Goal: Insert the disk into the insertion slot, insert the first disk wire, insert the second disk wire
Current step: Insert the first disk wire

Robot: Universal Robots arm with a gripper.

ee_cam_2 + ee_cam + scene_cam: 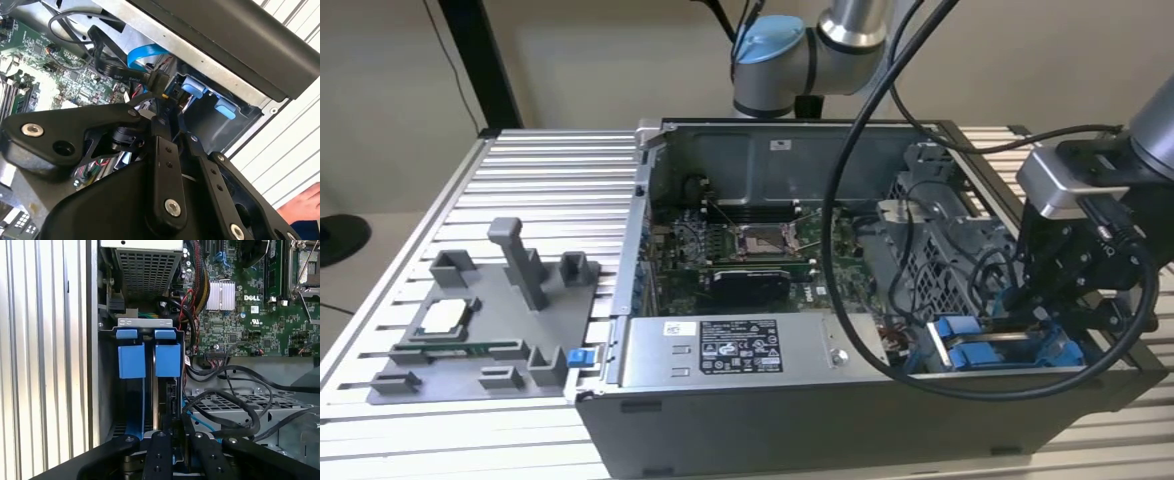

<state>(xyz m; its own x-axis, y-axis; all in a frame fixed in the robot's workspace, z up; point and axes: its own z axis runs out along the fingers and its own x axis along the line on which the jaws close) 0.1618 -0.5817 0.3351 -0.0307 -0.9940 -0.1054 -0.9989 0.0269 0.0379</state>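
While the disk [167,360] sits in the insertion slot [106,390], gripper [168,118] jaws pinching black wire connector [158,81].

Soft even light from above, pale glare off the ribbed counter [547,170], insertion slot [106,390] sunk in shadow, circuit board [250,315] brightly lit.

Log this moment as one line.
gripper: shut on black wire plug | location: at insertion slot | blue tabs: side by side

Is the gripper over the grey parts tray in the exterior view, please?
No, the gripper is at the insertion slot on the exterior view's right, while the parts tray lies at its left.
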